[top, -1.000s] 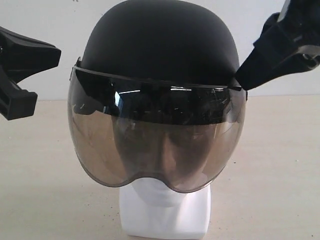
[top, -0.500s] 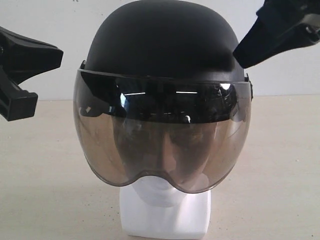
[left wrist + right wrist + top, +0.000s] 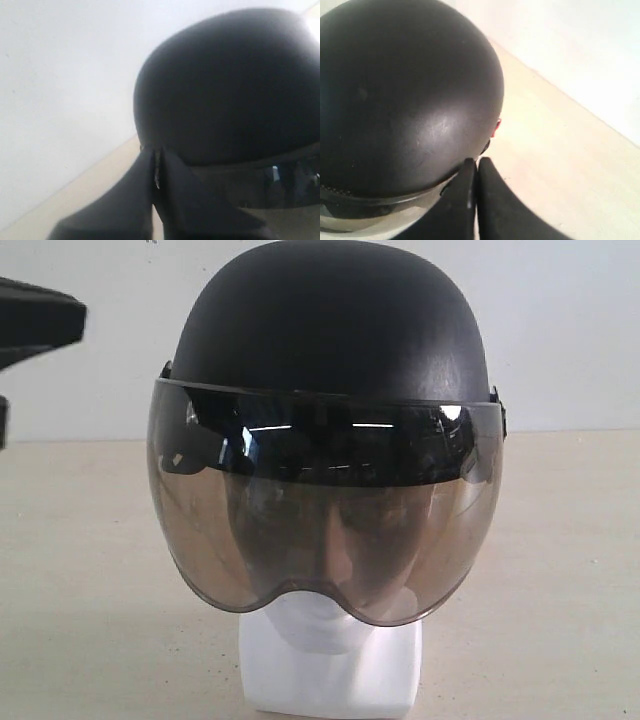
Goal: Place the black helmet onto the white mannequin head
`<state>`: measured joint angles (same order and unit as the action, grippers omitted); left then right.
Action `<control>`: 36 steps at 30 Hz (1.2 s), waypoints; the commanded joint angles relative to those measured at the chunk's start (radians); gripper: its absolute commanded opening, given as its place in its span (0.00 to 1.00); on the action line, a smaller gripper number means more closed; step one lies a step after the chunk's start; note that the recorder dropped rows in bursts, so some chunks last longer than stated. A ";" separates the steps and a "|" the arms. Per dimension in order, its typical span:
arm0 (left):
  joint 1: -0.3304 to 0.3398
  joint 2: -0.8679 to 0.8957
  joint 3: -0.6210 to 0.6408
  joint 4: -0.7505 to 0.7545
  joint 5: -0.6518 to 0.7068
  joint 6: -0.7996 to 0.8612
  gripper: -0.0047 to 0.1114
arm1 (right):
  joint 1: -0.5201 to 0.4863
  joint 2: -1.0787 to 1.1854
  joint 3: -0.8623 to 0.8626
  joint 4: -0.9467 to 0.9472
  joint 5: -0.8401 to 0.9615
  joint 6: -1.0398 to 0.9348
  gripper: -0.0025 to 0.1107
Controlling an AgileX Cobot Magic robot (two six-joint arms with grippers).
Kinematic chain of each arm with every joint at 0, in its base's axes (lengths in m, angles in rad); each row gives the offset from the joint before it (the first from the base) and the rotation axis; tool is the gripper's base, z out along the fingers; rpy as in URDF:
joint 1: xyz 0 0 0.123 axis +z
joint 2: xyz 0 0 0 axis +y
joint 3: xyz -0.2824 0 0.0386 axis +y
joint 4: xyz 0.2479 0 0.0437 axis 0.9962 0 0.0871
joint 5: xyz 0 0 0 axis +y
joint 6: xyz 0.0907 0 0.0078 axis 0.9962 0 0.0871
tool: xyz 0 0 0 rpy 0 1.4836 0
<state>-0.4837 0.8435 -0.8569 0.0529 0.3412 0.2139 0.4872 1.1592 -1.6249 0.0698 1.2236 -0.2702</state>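
The black helmet (image 3: 330, 330) sits level on the white mannequin head (image 3: 330, 670), its smoky visor (image 3: 325, 520) down over the face, with only the chin and neck base showing below. My left gripper (image 3: 45, 320) pokes in at the left edge of the exterior view, apart from the helmet. In the left wrist view it (image 3: 156, 152) is shut on nothing, its tips pointing at the helmet's (image 3: 225, 90) lower rim. My right gripper (image 3: 476, 162) is shut and empty too, beside the helmet shell (image 3: 405, 95); it is out of the exterior view.
The beige tabletop (image 3: 560, 570) spreads out on both sides of the head's base. A plain white wall (image 3: 570, 330) stands behind it.
The helmet tipped level and shifted slightly right, then stayed still. My right gripper lifted up and right, out of the exterior view. My left gripper drew back up and to the left.
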 commanded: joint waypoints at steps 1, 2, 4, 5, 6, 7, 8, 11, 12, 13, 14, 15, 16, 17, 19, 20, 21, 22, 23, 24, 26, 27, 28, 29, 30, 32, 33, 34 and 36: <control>0.046 -0.188 -0.005 0.181 0.097 -0.252 0.08 | 0.002 -0.193 0.055 -0.023 -0.074 0.097 0.02; 0.056 -0.249 0.002 0.346 0.213 -0.406 0.08 | 0.002 -0.293 0.128 -0.023 -0.174 0.104 0.02; 0.058 -0.320 0.036 0.528 0.343 -0.613 0.08 | 0.002 -0.434 0.267 -0.023 -0.331 0.104 0.02; 0.058 -0.364 0.070 0.554 0.345 -0.668 0.08 | 0.002 -0.524 0.381 -0.023 -0.416 0.104 0.02; 0.058 -0.386 0.092 0.554 0.324 -0.671 0.08 | 0.002 -0.556 0.429 -0.023 -0.450 0.104 0.02; 0.058 -0.418 0.135 0.552 0.287 -0.671 0.08 | 0.002 -0.621 0.552 -0.023 -0.529 0.104 0.02; 0.058 -0.429 0.153 0.562 0.283 -0.671 0.08 | 0.002 -0.647 0.611 -0.023 -0.564 0.104 0.02; 0.058 -0.450 0.183 0.569 0.340 -0.671 0.08 | 0.002 -0.716 0.787 -0.013 -0.599 0.139 0.02; 0.058 -0.451 0.183 0.569 0.347 -0.671 0.08 | 0.002 -0.720 0.807 -0.013 -0.591 0.139 0.02; 0.058 -0.451 0.183 0.569 0.348 -0.671 0.08 | 0.002 -0.720 0.822 -0.013 -0.591 0.139 0.02; 0.058 -0.451 0.183 0.569 0.345 -0.671 0.08 | 0.002 -0.718 0.834 -0.013 -0.591 0.139 0.02; 0.058 -0.451 0.183 0.569 0.340 -0.671 0.08 | 0.002 -0.718 0.843 -0.005 -0.587 0.139 0.02; 0.058 -0.451 0.183 0.569 0.340 -0.671 0.08 | 0.002 -0.718 0.846 -0.005 -0.580 0.139 0.02; 0.058 -0.451 0.183 0.569 0.340 -0.671 0.08 | 0.002 -0.718 0.846 -0.005 -0.578 0.139 0.02; 0.058 -0.451 0.183 0.569 0.340 -0.671 0.08 | 0.002 -0.718 0.846 0.000 -0.577 0.139 0.02; 0.058 -0.451 0.183 0.569 0.340 -0.671 0.08 | 0.002 -0.718 0.846 0.000 -0.577 0.139 0.02; 0.058 -0.451 0.183 0.569 0.340 -0.671 0.08 | 0.002 -0.718 0.846 0.000 -0.577 0.139 0.02; 0.058 -0.451 0.183 0.569 0.340 -0.671 0.08 | 0.002 -0.718 0.846 0.000 -0.577 0.139 0.02; 0.058 -0.451 0.183 0.569 0.340 -0.671 0.08 | 0.002 -0.718 0.846 0.000 -0.577 0.139 0.02; 0.058 -0.451 0.183 0.569 0.340 -0.671 0.08 | 0.002 -0.718 0.846 0.000 -0.577 0.139 0.02; 0.058 -0.451 0.183 0.569 0.340 -0.671 0.08 | 0.002 -0.718 0.846 0.000 -0.577 0.139 0.02; 0.058 -0.451 0.183 0.569 0.340 -0.671 0.08 | 0.002 -0.718 0.846 0.001 -0.577 0.139 0.02; 0.058 -0.451 0.183 0.569 0.340 -0.671 0.08 | 0.002 -0.718 0.846 0.001 -0.577 0.139 0.02; 0.058 -0.451 0.183 0.569 0.340 -0.671 0.08 | 0.002 -0.718 0.846 0.001 -0.585 0.139 0.02; 0.058 -0.451 0.183 0.569 0.340 -0.671 0.08 | 0.002 -0.718 0.846 -0.004 -0.597 0.139 0.02; 0.058 -0.451 0.183 0.569 0.340 -0.671 0.08 | -0.027 -0.731 0.848 -0.013 -0.614 0.139 0.02; 0.058 -0.451 0.183 0.569 0.340 -0.671 0.08 | -0.067 -0.744 0.862 0.006 -0.647 0.139 0.02; 0.058 -0.451 0.183 0.569 0.340 -0.671 0.08 | -0.101 -0.755 0.881 0.018 -0.684 0.139 0.02; 0.058 -0.451 0.183 0.569 0.340 -0.671 0.08 | -0.185 -0.786 0.953 0.040 -0.814 0.139 0.02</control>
<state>-0.4284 0.3986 -0.6784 0.6142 0.6806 -0.4451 0.3881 0.4084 -0.7418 0.0889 0.5449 -0.1301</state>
